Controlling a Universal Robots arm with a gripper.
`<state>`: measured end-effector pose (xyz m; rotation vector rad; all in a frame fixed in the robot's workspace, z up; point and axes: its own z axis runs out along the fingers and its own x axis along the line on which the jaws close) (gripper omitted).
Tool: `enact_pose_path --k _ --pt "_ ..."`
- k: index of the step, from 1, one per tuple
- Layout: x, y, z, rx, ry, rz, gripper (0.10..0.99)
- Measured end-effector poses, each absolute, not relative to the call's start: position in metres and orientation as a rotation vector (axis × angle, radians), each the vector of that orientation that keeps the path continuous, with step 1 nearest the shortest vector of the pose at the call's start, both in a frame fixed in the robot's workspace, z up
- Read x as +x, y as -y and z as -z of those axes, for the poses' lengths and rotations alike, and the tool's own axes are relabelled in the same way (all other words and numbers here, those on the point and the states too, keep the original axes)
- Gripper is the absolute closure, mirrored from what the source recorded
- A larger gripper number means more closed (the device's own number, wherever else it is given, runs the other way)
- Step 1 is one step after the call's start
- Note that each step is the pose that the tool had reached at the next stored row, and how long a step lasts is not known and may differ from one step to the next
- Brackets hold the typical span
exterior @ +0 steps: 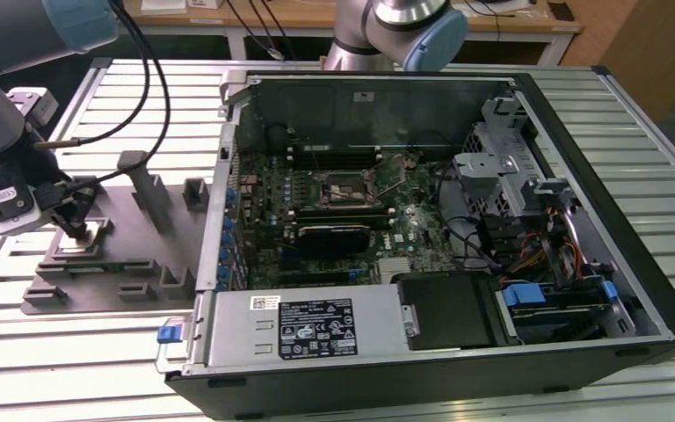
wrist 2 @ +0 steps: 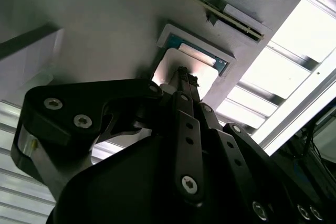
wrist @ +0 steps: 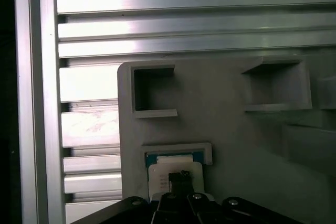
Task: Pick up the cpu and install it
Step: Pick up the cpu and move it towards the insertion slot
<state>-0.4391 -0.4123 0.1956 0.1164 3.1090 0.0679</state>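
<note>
The cpu (exterior: 84, 237) lies flat in a recessed pocket of the grey fixture tray (exterior: 127, 264) at the exterior view's left. Its silver top (wrist 2: 198, 56) with a blue-green rim shows in both wrist views (wrist: 160, 174). My gripper (exterior: 74, 221) hangs straight over that pocket. Its black fingers (wrist 2: 182, 85) are drawn together into one narrow tip, shut, with nothing between them. The tip (wrist: 181, 174) sits over the middle of the chip; whether it touches the chip I cannot tell. The black socket (exterior: 350, 189) lies on the motherboard inside the open computer case.
The open computer case (exterior: 572, 176) fills the table's middle and the exterior view's right, with a power supply (exterior: 302, 325) at its front. Posts and empty pockets (wrist: 152, 90) rise from the tray around the chip. A second robot arm (exterior: 402, 26) stands behind the case.
</note>
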Motion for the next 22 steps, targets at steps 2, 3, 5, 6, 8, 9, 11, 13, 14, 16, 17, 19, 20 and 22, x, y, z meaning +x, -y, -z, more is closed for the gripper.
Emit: enact_pose_path --k 2,3,5,6,8,9,11,13,14,16,17,19,20,22 --pt "-0.4394 0.4123 -0.1955 0.116 -3.109 -0.068 0.976" --pt "-0.4394 0.4123 -0.1954 0.116 -3.109 -0.068 0.976" --pt "-0.4395 0.4123 -0.1955 0.116 -3.109 -0.068 0.976" --pt "-0.4396 0.4123 -0.1954 0.116 -3.109 -0.068 0.976" --pt "-0.4396 0.4123 -0.1954 0.116 -3.109 -0.068 0.976" --pt "-0.4396 0.4123 -0.1954 0.116 -3.109 -0.068 0.965" --pt "-0.4397 0.4123 -0.1954 0.116 -3.109 -0.068 0.906" --pt "-0.4397 0.4123 -0.1954 0.116 -3.109 -0.068 0.847" --pt "-0.4398 0.4123 -0.1954 0.116 -3.109 -0.068 0.788" --pt "-0.4398 0.4123 -0.1954 0.116 -3.109 -0.068 0.729" --pt "-0.4398 0.4123 -0.1954 0.116 -3.109 -0.068 0.671" --pt "-0.4399 0.4123 -0.1954 0.116 -3.109 -0.068 0.612" --pt "-0.4399 0.4123 -0.1954 0.116 -3.109 -0.068 0.553" --pt "-0.4400 0.4123 -0.1954 0.116 -3.109 -0.068 0.498"
